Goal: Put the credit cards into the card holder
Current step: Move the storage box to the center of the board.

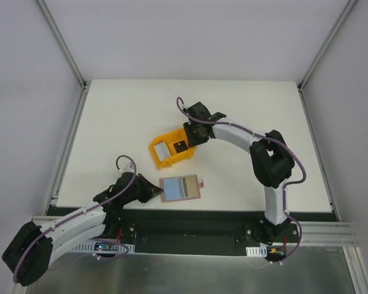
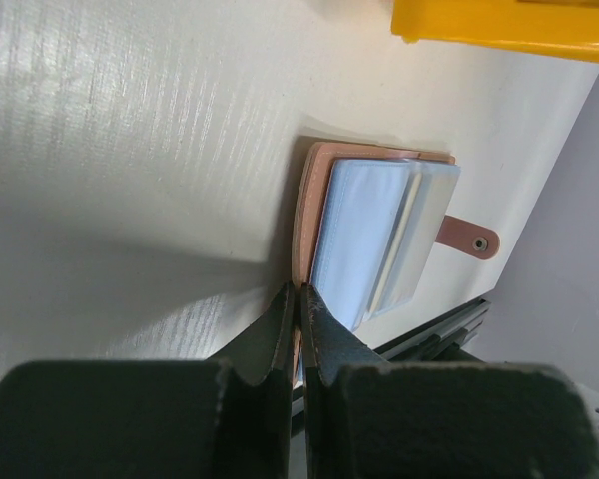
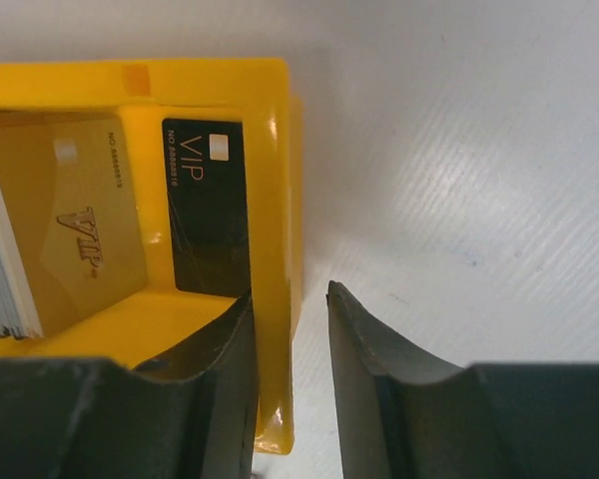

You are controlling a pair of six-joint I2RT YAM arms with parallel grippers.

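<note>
Nearest us, our black left gripper [image 2: 298,294] pinches the edge of the open brown leather card holder [image 2: 316,190], likely steadying it, while our half-open, empty right gripper [image 3: 290,294] straddles a wall of the yellow plastic bin [image 3: 270,180] beside the credit cards [image 3: 205,215].

"VIP" on blk card [image 3: 208,205] & gold card [image 3: 85,235]

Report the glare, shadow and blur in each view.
Top external: even, soft light, sharp throughout, with only faint shadows. Left wrist: streaky glare on the table, a shadow band beside the card holder, whose clear sleeves shine; the left fingers are dark and blurred. Right wrist: a glossy highlight on the yellow bin wall, the black VIP card readable, the right fingers soft.
</note>
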